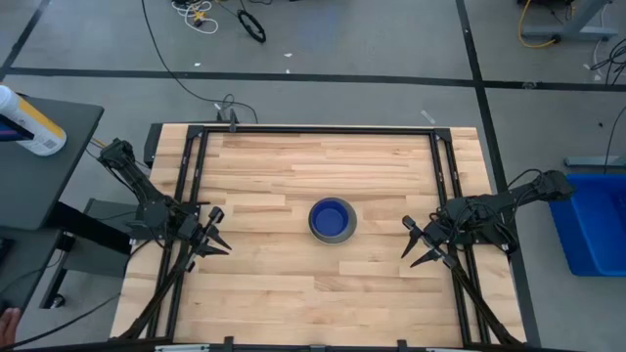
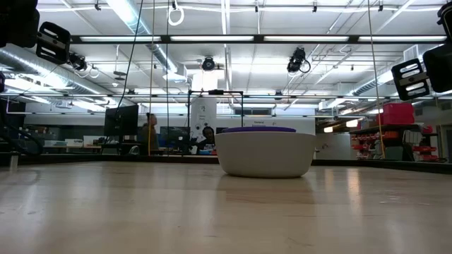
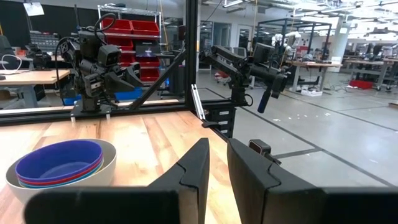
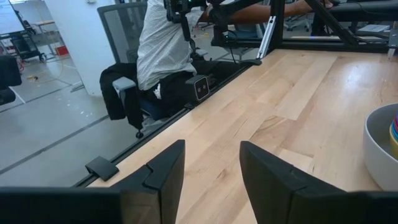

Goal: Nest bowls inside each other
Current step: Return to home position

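Note:
The bowls stand nested in one stack at the middle of the table, the grey bowl outermost with its base on the wood. The dark blue bowl sits innermost, with light blue and red rims showing under it. The stack also shows in the low view and at the edge of the right wrist view. My left gripper waits at the table's left edge, fingers a little apart and bare. My right gripper waits at the right edge, open and bare.
Black frame rails run round the table top. A white bottle lies on a side stand to the left, and a blue bin stands to the right. A seated person shows beyond the table's edge.

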Motion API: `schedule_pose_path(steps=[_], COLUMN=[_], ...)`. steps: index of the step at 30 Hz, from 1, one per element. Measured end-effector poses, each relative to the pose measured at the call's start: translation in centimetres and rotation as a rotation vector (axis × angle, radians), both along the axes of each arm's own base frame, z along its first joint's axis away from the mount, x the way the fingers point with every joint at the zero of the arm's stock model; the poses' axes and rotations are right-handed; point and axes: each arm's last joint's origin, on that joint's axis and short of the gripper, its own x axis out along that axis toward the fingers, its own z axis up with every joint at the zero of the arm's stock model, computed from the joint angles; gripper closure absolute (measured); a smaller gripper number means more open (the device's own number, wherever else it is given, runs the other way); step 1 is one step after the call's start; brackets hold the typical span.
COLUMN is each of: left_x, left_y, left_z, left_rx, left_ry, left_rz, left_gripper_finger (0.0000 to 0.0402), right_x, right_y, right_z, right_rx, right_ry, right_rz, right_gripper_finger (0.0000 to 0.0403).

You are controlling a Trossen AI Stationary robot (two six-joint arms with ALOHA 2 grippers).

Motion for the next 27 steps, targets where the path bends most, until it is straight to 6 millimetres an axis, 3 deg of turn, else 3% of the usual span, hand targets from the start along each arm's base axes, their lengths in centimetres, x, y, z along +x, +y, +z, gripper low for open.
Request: schedule_pose_path(steps=[27], left_x=[0.0], left_y=[0.0], left_z=[0.02], left_rx=[-0.003], left_ry=[0.0], left_rz=[0.0], left_gripper_finger=[0.0336], right_x=[0.0], right_y=[0.0], right_z=[0.0], right_rx=[0.0], right_ry=[0.0], right_rz=[0.0], right_gripper_finger=[0.0243])
